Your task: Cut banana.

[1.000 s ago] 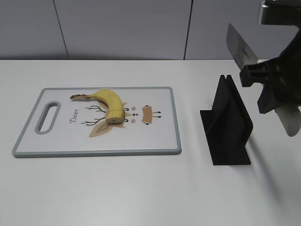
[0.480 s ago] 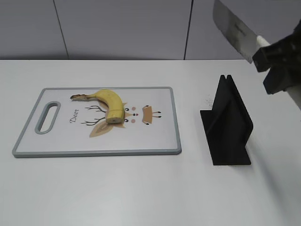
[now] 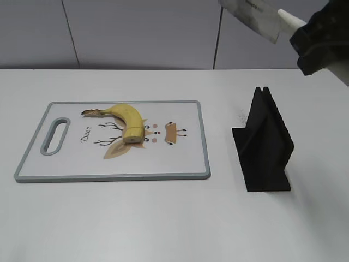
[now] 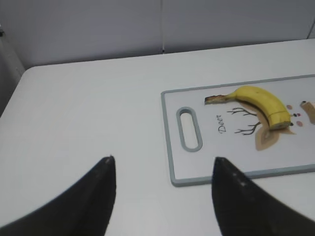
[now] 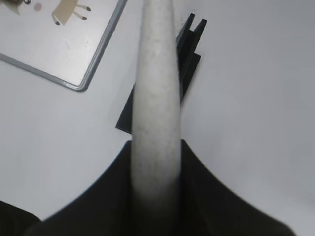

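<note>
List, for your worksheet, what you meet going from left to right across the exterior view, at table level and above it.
Cutting board handle slot → banana → black knife stand → right end effector, holding the knife aloft at the top right.

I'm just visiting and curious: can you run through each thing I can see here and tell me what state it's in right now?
banana: unpeeled, one end cut flat, lying on the board
cutting board: flat on the table
knife: held up in the air, above the stand
knife stand: upright, empty
right gripper: shut on the knife handle
left gripper: open, holding nothing
</note>
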### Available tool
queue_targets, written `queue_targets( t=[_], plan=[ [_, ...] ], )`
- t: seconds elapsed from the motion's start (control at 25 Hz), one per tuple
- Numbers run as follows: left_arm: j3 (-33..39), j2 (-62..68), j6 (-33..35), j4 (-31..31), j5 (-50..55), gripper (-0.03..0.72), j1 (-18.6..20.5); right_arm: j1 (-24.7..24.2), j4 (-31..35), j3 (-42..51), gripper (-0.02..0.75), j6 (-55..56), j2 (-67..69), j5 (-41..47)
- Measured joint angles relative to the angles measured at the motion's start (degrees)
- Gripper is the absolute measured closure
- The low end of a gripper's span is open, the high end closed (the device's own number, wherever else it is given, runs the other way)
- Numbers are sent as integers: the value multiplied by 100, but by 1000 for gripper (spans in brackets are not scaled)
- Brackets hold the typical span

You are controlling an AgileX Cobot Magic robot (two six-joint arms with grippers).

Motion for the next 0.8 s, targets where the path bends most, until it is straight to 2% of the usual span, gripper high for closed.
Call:
queue_targets(
  t=[0.4, 0.64, 0.8],
  plan=[
    [-809, 1979, 1773, -1195, -724, 97, 0, 0, -7, -1044, 566, -1346, 891, 62],
    [-1661, 3157, 3152, -1802, -318, 97, -27, 0, 12, -1157, 566, -2181, 1281, -119],
    [-2220, 3850, 3880, -1906, 13, 97, -267, 0, 344, -1161, 566, -3168, 1502, -172]
  ],
)
